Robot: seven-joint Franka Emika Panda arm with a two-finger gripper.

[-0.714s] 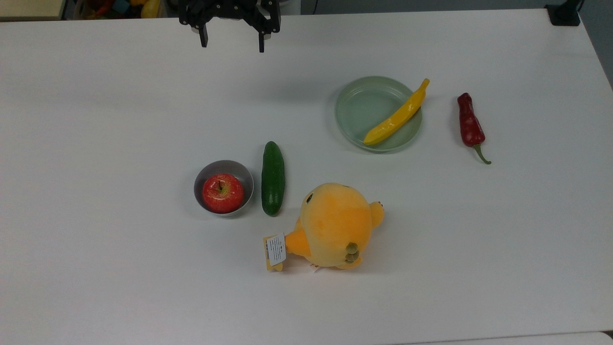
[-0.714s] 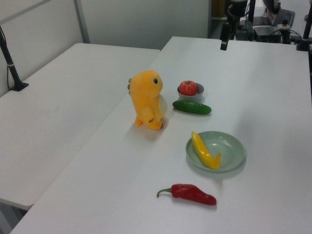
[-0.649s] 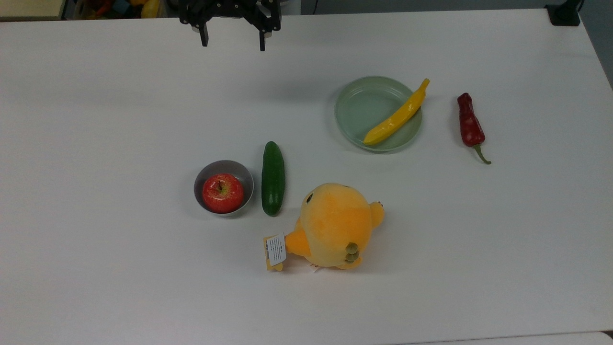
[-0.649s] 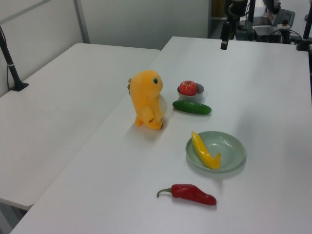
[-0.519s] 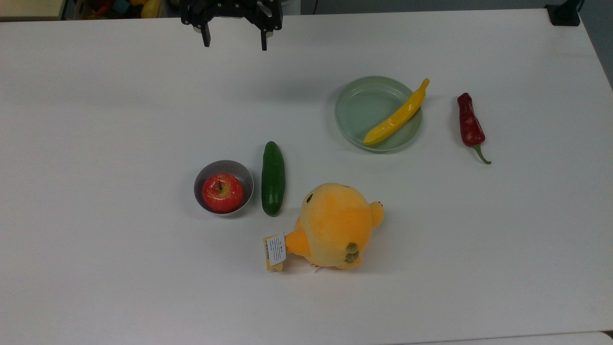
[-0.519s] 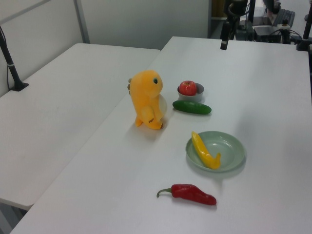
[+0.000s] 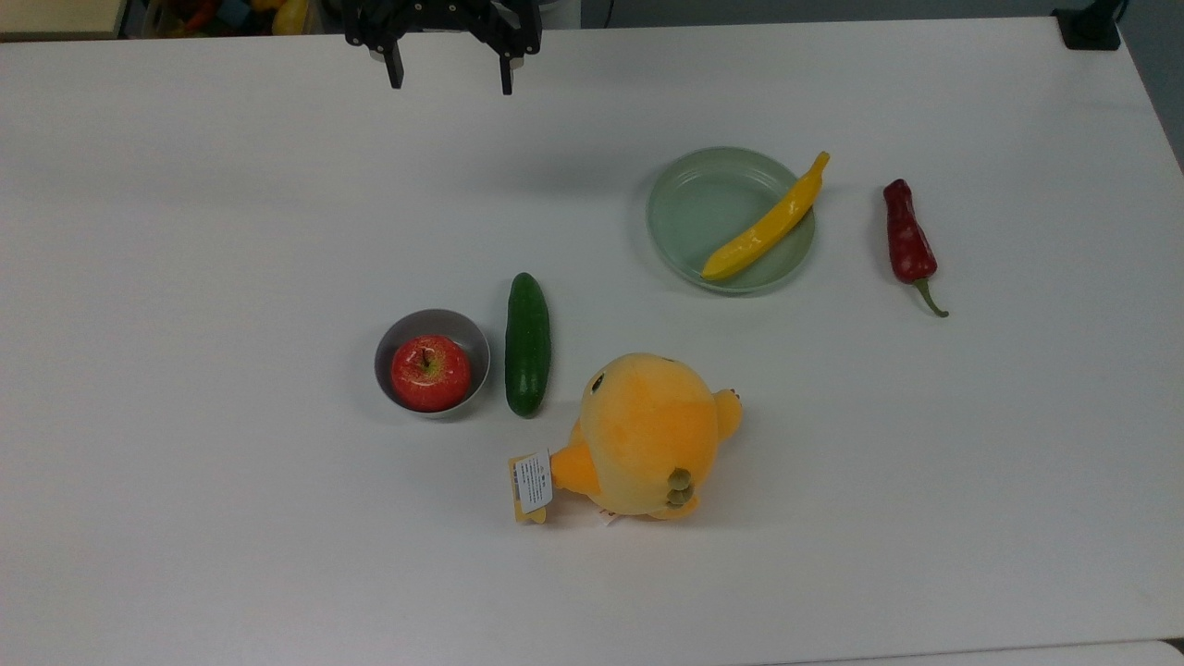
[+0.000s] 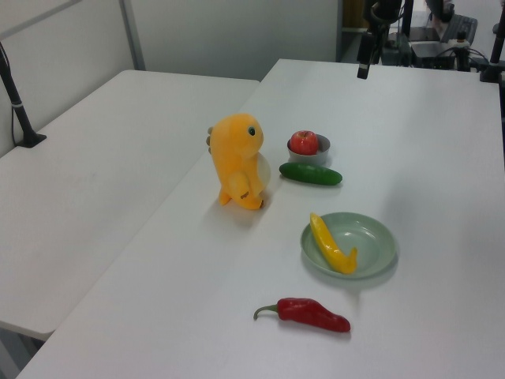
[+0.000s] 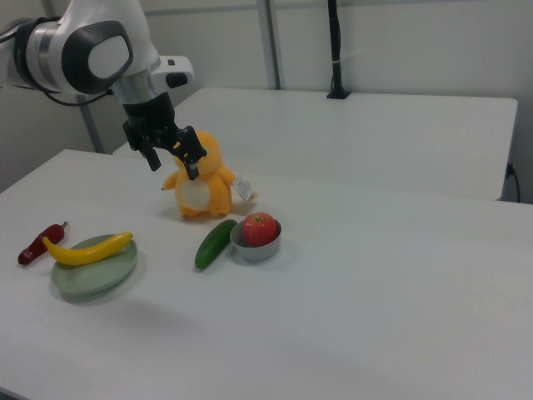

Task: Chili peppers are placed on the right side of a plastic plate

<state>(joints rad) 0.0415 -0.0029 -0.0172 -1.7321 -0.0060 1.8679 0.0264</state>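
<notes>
Gripper hanging above the far edge of the white table at the top view's upper left, fingers spread wide apart, nothing between them. Raised well clear of the tabletop in the right view, dark fingers pointing down.

Largest on the table: orange plush toy, with a white tag at its side, print too small to read. Next, pale green plastic plate with a yellow banana-like fruit lying across it, tip over the rim. Dark green cucumber just beside a small grey bowl holding a red apple.

Chili pepper flat on the table to the top view's right of the plate, near but not touching, green stem toward the lower right. Well apart from the gripper, far toward the top view's right and lower. Nearest the camera in the left view, beyond the plate at the right view's left edge.
</notes>
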